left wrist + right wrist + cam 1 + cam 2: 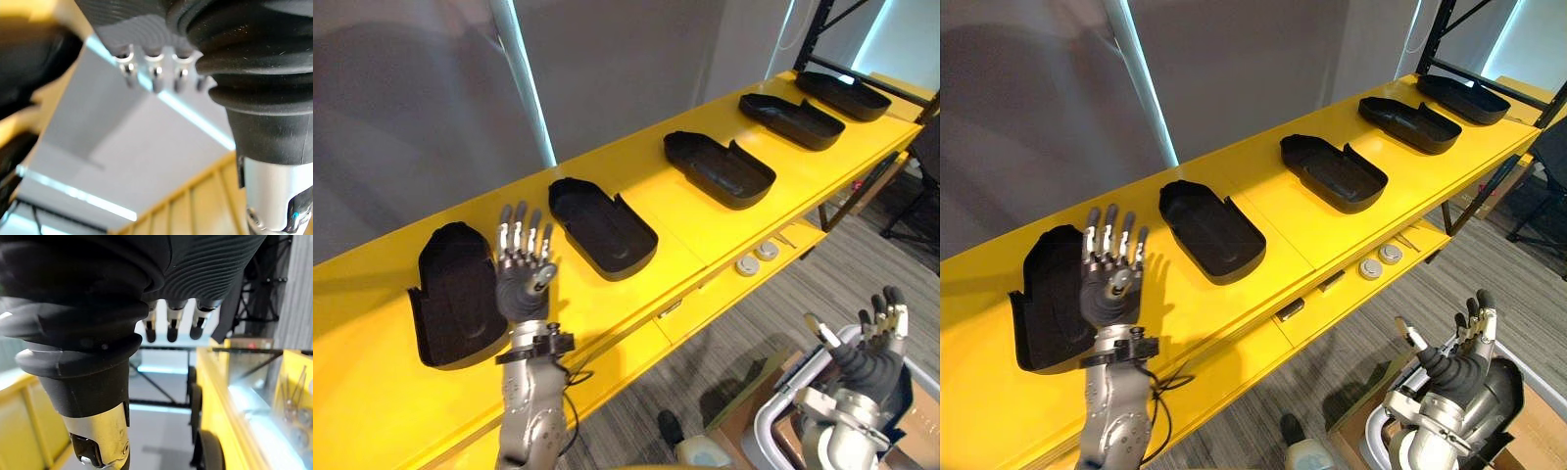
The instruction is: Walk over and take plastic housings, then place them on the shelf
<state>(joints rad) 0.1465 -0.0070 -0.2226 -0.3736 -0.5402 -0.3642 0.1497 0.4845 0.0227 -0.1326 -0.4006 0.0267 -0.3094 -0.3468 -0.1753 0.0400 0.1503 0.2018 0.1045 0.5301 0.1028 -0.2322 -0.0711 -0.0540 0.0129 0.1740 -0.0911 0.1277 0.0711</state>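
Several black plastic housings lie in a row along the yellow shelf [724, 230], hollow side up. The nearest housing [455, 294] sits at the left, with another housing [602, 227] a little further along and a third housing [718, 168] past it. My left hand [522, 266] is raised over the shelf between the two nearest housings, fingers straight and spread, holding nothing. My right hand [873, 351] hangs low at the lower right, off the shelf, fingers straight and empty.
A lower yellow ledge [744, 284] carries two small round discs [756, 258]. Below my right hand stands a white bin [773, 423] by a cardboard box. A black rack frame [822, 29] rises at the shelf's far end. Grey carpet lies to the right.
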